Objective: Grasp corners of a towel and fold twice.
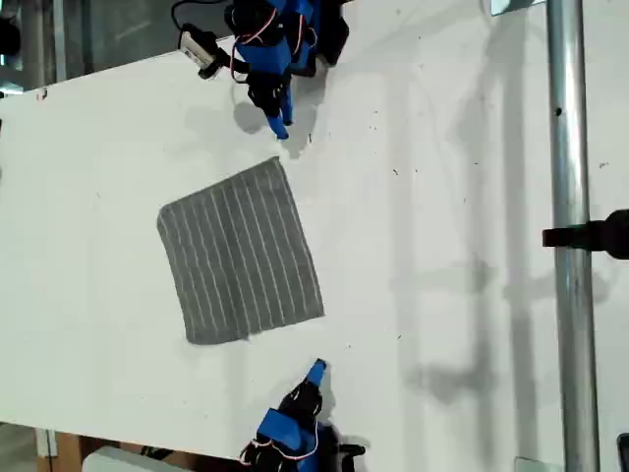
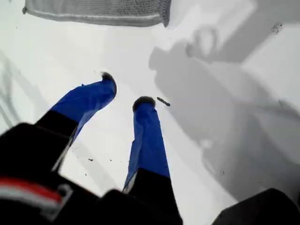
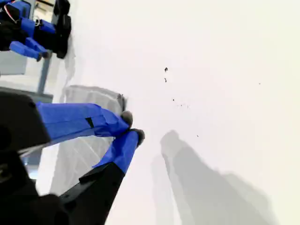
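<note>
The towel (image 1: 241, 251) lies flat and unfolded on the white table (image 1: 442, 197), a little to the exterior view's left of the middle. It is turned so that one corner (image 1: 275, 163) points toward the top of that view and another (image 1: 319, 313) toward the bottom right. My first tool (image 1: 316, 370) hangs near the bottom edge of the exterior view, just short of that lower right corner and not touching the cloth. Its own camera shows the first tool (image 2: 125, 90) with its two blue fingers spread a little over bare table, nothing between them, and the towel's near edge (image 2: 93, 9) ahead. My second tool (image 1: 282, 128) reaches in from the top of the exterior view, its tip near the towel's upper corner but apart from it. In its own camera the second tool (image 3: 132, 126) has its fingertips pressed together, or very nearly so, holding nothing, with the striped cloth (image 3: 93, 96) just behind them. A metal pole (image 1: 570, 197) runs down the exterior view's right.
</note>
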